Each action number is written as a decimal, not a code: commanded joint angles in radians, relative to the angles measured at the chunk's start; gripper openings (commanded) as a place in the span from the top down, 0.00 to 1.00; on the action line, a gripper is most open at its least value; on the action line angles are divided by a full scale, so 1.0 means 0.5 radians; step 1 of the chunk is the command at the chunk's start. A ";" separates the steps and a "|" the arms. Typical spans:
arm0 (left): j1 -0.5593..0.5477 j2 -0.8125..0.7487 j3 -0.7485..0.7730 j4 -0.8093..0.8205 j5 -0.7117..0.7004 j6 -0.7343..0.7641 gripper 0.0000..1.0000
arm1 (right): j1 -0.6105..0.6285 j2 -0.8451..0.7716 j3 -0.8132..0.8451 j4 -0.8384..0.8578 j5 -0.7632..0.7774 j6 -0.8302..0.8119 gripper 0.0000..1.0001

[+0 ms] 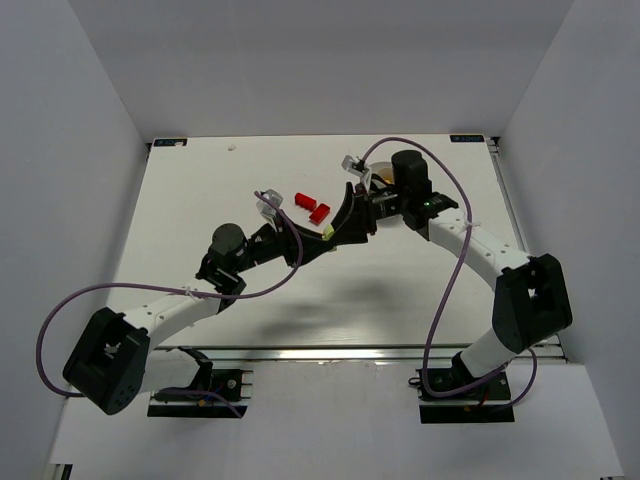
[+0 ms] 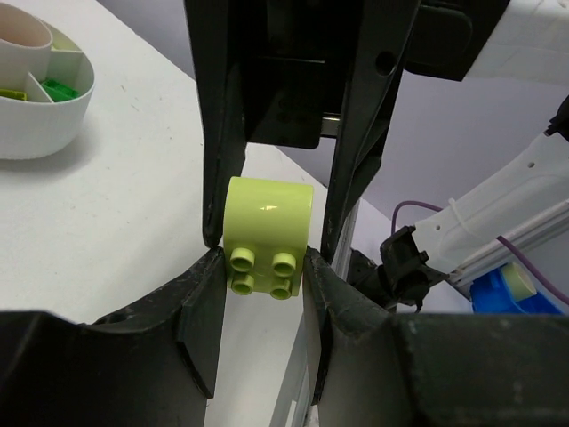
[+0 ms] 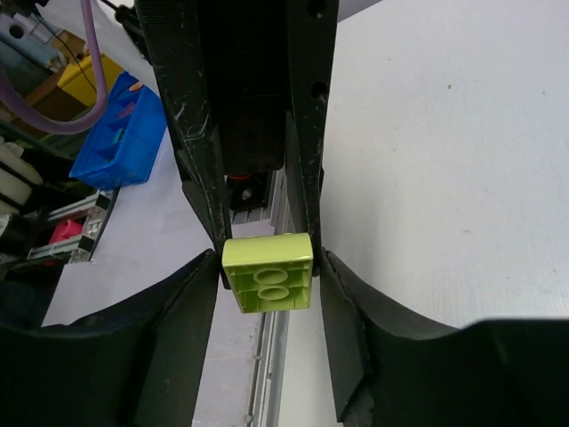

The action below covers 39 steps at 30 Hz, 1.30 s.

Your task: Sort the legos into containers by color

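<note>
A yellow-green lego brick [image 1: 328,233] hangs in the air between both grippers at the table's middle. My left gripper [image 2: 264,271] is shut on its sides, studs toward the wrist camera [image 2: 267,233]. My right gripper [image 3: 268,267] reaches in from the opposite side, its jaws straddling the same brick [image 3: 267,271] with a thin gap at one finger. Two red legos [image 1: 311,207] lie on the table behind the left gripper. The white divided dish [image 2: 44,116] holds a green brick [image 2: 59,89] and a yellow-green one [image 2: 12,93]. In the top view it [image 1: 382,175] is mostly hidden by the right arm.
The two arms meet in an arch over the white table [image 1: 230,280]. The table's front rail [image 1: 350,352] runs below them. A blue bin [image 3: 116,133] stands off the table beyond the edge. White walls enclose the left, back and right.
</note>
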<state>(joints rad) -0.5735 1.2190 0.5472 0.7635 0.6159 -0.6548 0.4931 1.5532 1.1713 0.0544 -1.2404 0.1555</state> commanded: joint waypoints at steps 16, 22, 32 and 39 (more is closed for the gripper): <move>-0.013 0.010 0.028 0.041 0.005 -0.016 0.99 | 0.008 -0.014 0.124 0.173 -0.026 0.072 0.65; -0.013 0.013 0.019 0.053 0.005 -0.019 0.99 | 0.008 0.005 0.136 0.213 -0.017 0.119 0.58; -0.013 -0.029 0.025 -0.076 -0.127 0.015 0.21 | -0.017 -0.023 0.127 0.269 -0.001 0.112 1.00; -0.013 -0.155 -0.036 -0.238 -0.290 0.082 0.02 | -0.222 -0.017 0.161 0.244 0.048 0.051 1.00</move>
<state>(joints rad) -0.5735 1.1904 0.5453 0.6891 0.5217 -0.6388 0.4294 1.5589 1.2037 0.1436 -1.2354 0.2039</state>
